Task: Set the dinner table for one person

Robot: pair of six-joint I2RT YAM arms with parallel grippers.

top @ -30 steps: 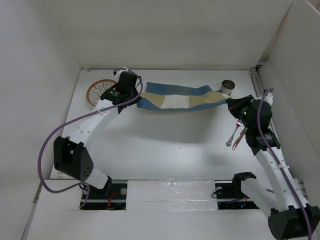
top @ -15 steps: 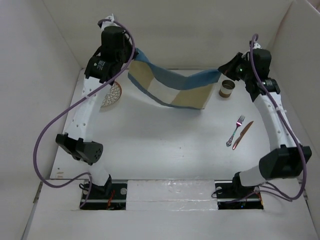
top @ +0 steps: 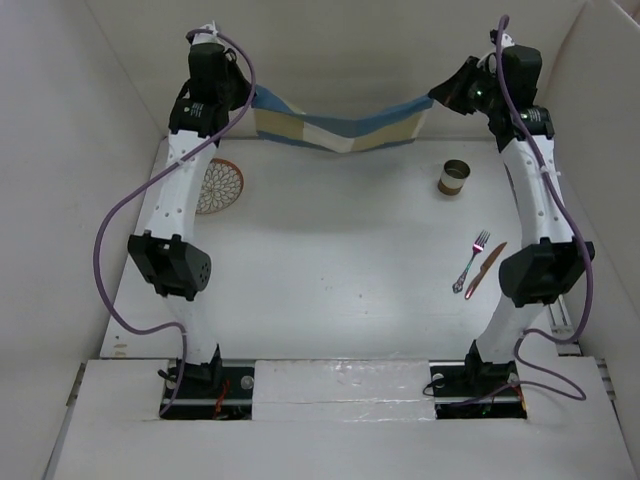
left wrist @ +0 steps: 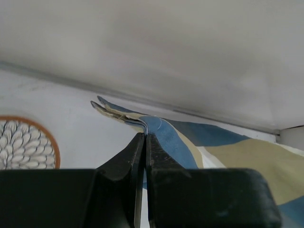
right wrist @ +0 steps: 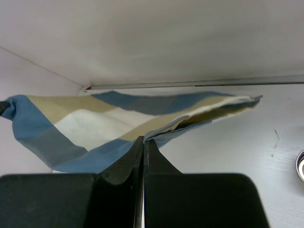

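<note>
The blue-and-tan placemat (top: 335, 128) hangs in the air between both arms, high above the back of the white dinner table (top: 330, 270). My left gripper (top: 250, 100) is shut on its left end; in the left wrist view the gripper (left wrist: 144, 135) pinches the cloth (left wrist: 190, 142). My right gripper (top: 435, 98) is shut on its right end; in the right wrist view the gripper (right wrist: 144, 139) pinches the cloth (right wrist: 95, 123).
A round woven coaster (top: 220, 186) lies at the back left, also in the left wrist view (left wrist: 23, 145). A metal cup (top: 453, 179) stands at the back right. A fork (top: 470, 262) and a knife (top: 485, 270) lie at the right. White walls bound the table.
Both arms have lifted the placemat from the table's back edge, raised it high and moved it toward the back wall. The coaster and cup are uncovered.
</note>
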